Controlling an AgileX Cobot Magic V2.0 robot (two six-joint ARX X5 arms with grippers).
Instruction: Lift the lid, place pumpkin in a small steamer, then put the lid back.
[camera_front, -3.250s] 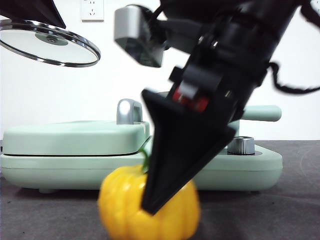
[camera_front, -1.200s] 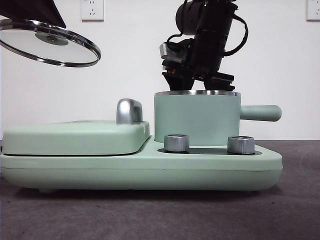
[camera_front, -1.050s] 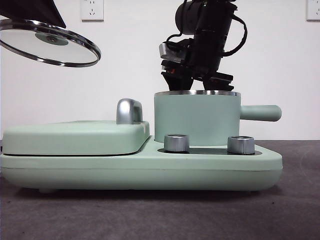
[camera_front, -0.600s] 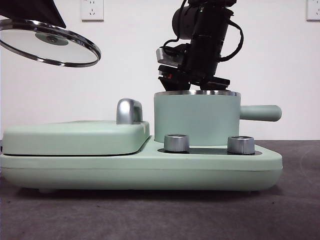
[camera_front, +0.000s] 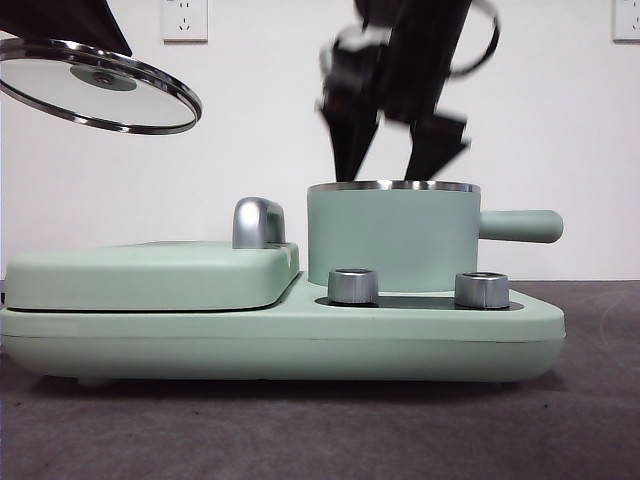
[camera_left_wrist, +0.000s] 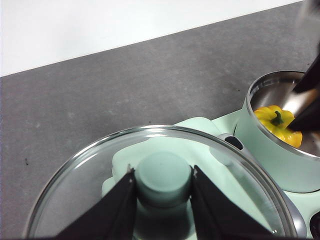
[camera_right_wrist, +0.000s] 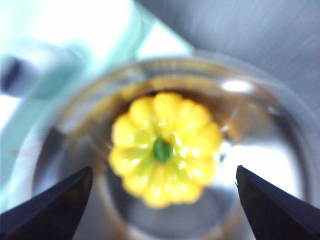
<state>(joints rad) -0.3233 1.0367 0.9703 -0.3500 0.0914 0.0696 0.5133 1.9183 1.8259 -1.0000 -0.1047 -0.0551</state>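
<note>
Since the pumpkin (camera_right_wrist: 164, 147) already sits on the floor of the small steamer (camera_front: 393, 238), stem up and free of any grip, the step in hand, as I judge it, is clearing the pot so it can be covered. The right gripper (camera_front: 396, 150), jaws spread wide and empty just above the steel rim, should go straight up without clipping it. The left gripper (camera_left_wrist: 162, 186), clamped on the knob of the lid (camera_front: 98, 83) held high and well to the side, should level the tilted lid before lowering it squarely onto the rim.
</note>
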